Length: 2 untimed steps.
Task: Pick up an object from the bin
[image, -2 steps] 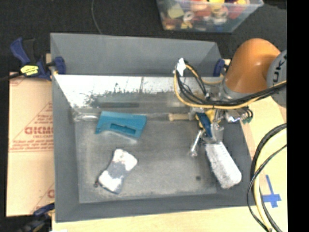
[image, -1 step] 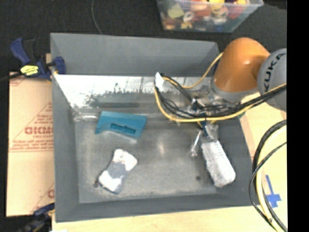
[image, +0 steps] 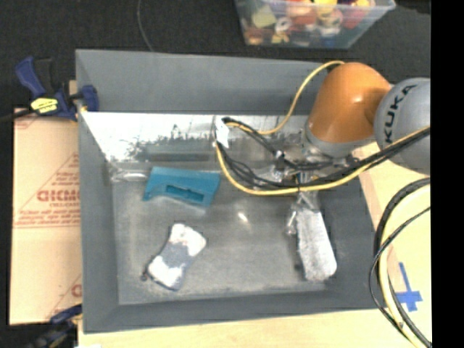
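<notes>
- While the grey metal bin (image: 98, 216) held three loose things, each lay apart from the others on its floor.
- One blue plastic block (image: 181, 185) with a slot in its top lay at the back left, near the rear wall.
- One crumpled white and grey-blue cloth (image: 176, 256) lay at the front left.
- One grey-white fuzzy oblong (image: 315, 249) lay at the right, running lengthwise beside the right wall with its lower end near the front right corner.
- Behind the bin stood one clear plastic tub (image: 241, 13) with a heap of small coloured toys inside, too many and too small to count.
- One arm reached in from the right, its orange cover (image: 346, 104) over the bin's back right part and its wrist pointing down.
- Yellow and black cables (image: 246, 176) looped out from the wrist toward the bin's middle.
- Its end effector (image: 299, 207) was low over the upper end of the fuzzy oblong, at or just above it; contact could not be made out.
- Whether the end effector was open or closed could not be told.
</notes>
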Tool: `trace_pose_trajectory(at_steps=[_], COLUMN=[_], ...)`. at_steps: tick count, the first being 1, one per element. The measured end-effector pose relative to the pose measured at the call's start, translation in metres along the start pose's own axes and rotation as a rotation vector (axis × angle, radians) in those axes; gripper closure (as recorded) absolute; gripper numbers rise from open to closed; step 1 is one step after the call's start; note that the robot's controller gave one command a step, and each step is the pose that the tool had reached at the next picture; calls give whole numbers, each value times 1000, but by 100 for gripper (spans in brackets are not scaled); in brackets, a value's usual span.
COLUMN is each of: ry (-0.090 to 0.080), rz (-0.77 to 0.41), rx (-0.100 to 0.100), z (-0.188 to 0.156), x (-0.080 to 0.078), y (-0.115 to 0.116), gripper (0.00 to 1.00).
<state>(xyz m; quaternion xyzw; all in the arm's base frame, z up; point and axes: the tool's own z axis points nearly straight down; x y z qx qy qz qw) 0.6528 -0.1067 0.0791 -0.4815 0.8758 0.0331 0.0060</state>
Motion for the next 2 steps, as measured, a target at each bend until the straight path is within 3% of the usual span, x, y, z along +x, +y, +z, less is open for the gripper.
trace_pose_trajectory(at_steps=[1,2], ry=[-6,-6], rz=[-516,-515], rx=[-30,-30], z=[-1,-1], x=[0,0], y=[-2,-2], gripper=[100,100])
